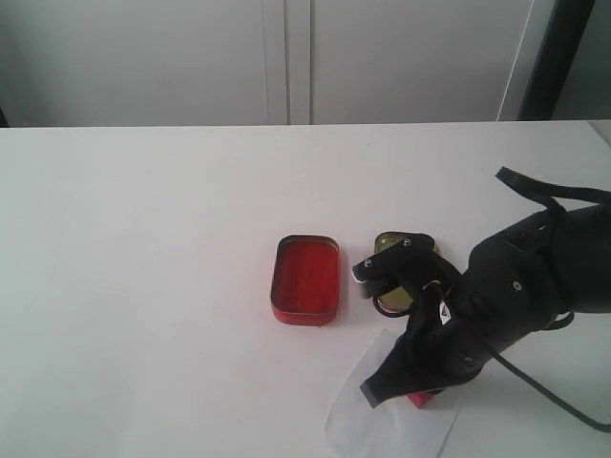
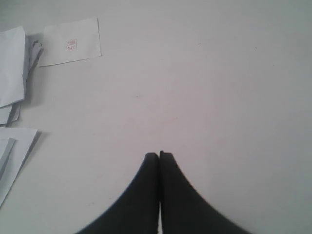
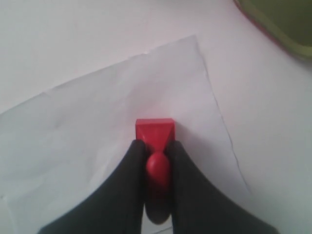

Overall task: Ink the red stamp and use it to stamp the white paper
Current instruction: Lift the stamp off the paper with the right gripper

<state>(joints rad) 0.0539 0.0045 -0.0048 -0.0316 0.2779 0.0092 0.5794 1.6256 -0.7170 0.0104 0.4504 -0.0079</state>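
In the right wrist view my right gripper (image 3: 156, 146) is shut on the knobbed handle of the red stamp (image 3: 155, 129). The stamp's block base rests flat on the white paper (image 3: 122, 92). The exterior view shows that gripper (image 1: 406, 391) low at the front right, with a corner of the red stamp (image 1: 420, 400) peeking out under it on the white paper (image 1: 377, 425). The arm hides most of the stamp there. My left gripper (image 2: 159, 155) is shut and empty above bare table, and it does not appear in the exterior view.
An open red tin (image 1: 305, 279) lies mid-table. A gold tin (image 1: 391, 243) beside it is partly hidden behind the right arm, and its rim (image 3: 278, 19) shows in the right wrist view. Near the left gripper lie a stamped slip (image 2: 70, 41) and paper stacks (image 2: 12, 68).
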